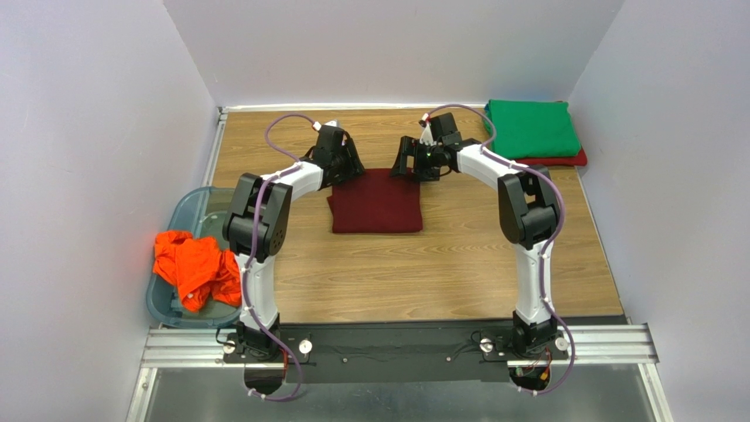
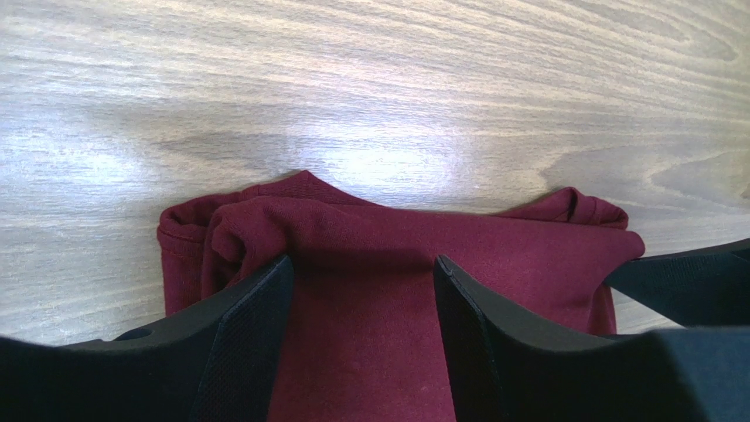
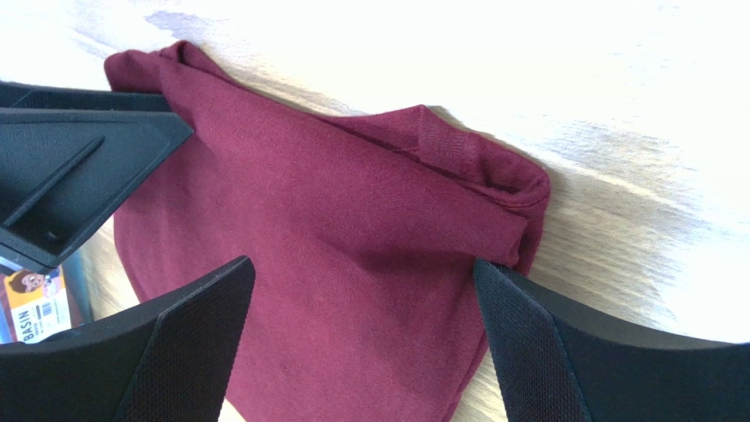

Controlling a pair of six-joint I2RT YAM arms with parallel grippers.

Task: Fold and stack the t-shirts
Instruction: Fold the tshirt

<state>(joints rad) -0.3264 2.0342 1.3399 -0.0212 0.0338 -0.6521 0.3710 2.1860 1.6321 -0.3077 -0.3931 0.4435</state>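
The maroon shirt [image 1: 376,200] lies folded into a flat rectangle near the centre of the counter [image 1: 440,272], slightly toward the far edge. The left arm [image 1: 260,211] and right arm [image 1: 526,207] both curve inward and meet over the shirt's far edge. The left jaws stand partly open above the far left corner of the shirt. In the left wrist view their two fingers [image 2: 233,352] are apart, flat cloth shows between them, and nothing is pinched. The right jaws stand fully open above the far right corner. Their fingers [image 3: 563,352] straddle the folded edge and grip nothing. The two sets of jaws are near each other but apart, and each shows at the edge of the other's wrist view. Whether any fingertip touches the cloth cannot be told. A green shirt [image 1: 531,128] lies folded in the far right corner of the counter, on top of a red shirt [image 1: 568,161] of which only the near edge shows. A clear basin [image 1: 195,207] sits at the left edge of the counter, beside the left arm. An orange shirt [image 1: 194,266] lies crumpled inside the basin. White walls [image 1: 106,132] enclose the counter on the left, far and right sides.
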